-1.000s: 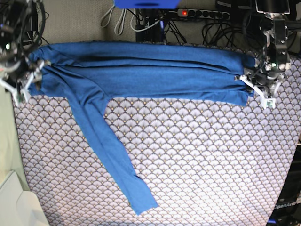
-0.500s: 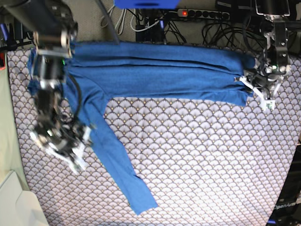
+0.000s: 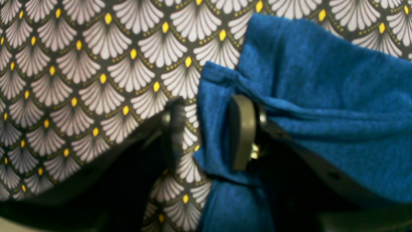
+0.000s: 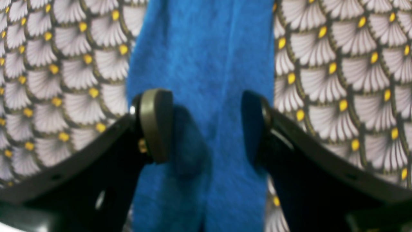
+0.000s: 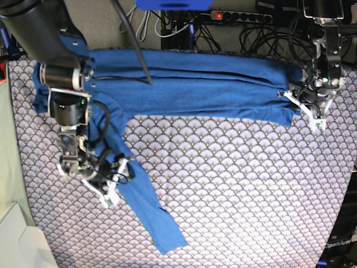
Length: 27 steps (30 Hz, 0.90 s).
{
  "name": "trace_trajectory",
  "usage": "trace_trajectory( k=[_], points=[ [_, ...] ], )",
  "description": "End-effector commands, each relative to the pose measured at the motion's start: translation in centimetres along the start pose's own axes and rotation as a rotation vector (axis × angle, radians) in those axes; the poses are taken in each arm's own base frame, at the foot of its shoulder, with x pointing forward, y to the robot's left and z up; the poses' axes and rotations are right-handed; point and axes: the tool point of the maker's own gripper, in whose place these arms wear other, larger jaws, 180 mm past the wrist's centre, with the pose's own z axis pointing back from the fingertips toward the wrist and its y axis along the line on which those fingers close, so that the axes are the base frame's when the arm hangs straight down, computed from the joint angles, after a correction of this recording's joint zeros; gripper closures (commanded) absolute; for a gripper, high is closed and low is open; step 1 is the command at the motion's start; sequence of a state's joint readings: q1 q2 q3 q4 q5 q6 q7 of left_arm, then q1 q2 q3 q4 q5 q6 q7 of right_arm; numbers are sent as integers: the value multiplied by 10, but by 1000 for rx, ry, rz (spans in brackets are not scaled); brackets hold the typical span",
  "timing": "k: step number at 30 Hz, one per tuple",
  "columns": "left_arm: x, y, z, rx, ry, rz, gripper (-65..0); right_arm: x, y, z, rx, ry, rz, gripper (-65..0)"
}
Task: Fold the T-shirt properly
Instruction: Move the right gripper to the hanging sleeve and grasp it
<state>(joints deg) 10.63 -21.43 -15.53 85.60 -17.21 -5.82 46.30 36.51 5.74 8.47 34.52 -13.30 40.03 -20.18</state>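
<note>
The blue T-shirt (image 5: 189,89) lies folded into a long band across the far side of the table. One long sleeve (image 5: 150,212) trails diagonally toward the near edge. My right gripper (image 5: 114,181) hovers open over the middle of that sleeve. In the right wrist view the sleeve (image 4: 206,48) runs between the two spread fingers (image 4: 156,125) of this gripper (image 4: 206,129). My left gripper (image 5: 305,107) sits at the band's right end. In the left wrist view this gripper (image 3: 207,132) is partly open. The bunched shirt edge (image 3: 322,96) rests against one finger (image 3: 241,132), with a gap to the other.
The scallop-patterned table cover (image 5: 234,190) spreads under everything. A power strip (image 5: 240,17) and tangled cables lie behind the far edge. A white bin (image 5: 17,240) stands off the table's near left corner. The right arm's dark links (image 5: 56,50) lean over the shirt's left end.
My right arm has swung from the shirt's far left corner down along the sleeve to its middle. The left arm has stayed at the right end.
</note>
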Motion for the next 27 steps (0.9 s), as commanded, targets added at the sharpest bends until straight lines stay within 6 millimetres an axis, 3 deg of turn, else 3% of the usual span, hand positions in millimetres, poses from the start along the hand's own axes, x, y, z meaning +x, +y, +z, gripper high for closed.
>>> trace_trajectory(
  k=[1, 9, 27],
  points=[
    [3, 1, 2, -3, -1, -9, -234, 34, -14, 8, -26, -85, 11, -347],
    [4, 0, 2, -5, -2, -8, -234, 34, -24, 13, -43, -103, 12, -347],
    [3, -2, 1, -10, -1, -14, -234, 19, -21, 11, -50, -127, -25, -347]
  ],
)
